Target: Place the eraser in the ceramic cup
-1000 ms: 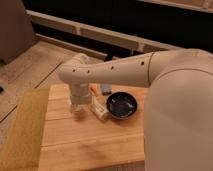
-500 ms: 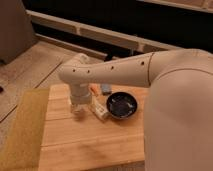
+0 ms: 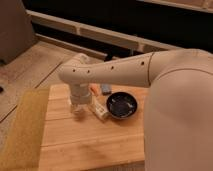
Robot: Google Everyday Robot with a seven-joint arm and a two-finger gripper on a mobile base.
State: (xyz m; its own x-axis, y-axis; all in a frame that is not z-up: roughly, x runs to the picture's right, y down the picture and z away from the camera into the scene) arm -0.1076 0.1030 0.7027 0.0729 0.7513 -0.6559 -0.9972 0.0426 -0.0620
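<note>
My gripper [image 3: 78,109] hangs well up near the wooden table's [image 3: 75,145] far edge; its grip I cannot tell. A pale block [image 3: 100,111], maybe the eraser, lies beside the black bowl [image 3: 123,106]; ceramic cup unseen, placing apparently undone.

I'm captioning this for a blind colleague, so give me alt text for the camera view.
A cream robot arm reaches over a wooden table, its gripper held well up near a small pale block that sits next to a black bowl. A small orange item and a grey one lie behind them.
</note>
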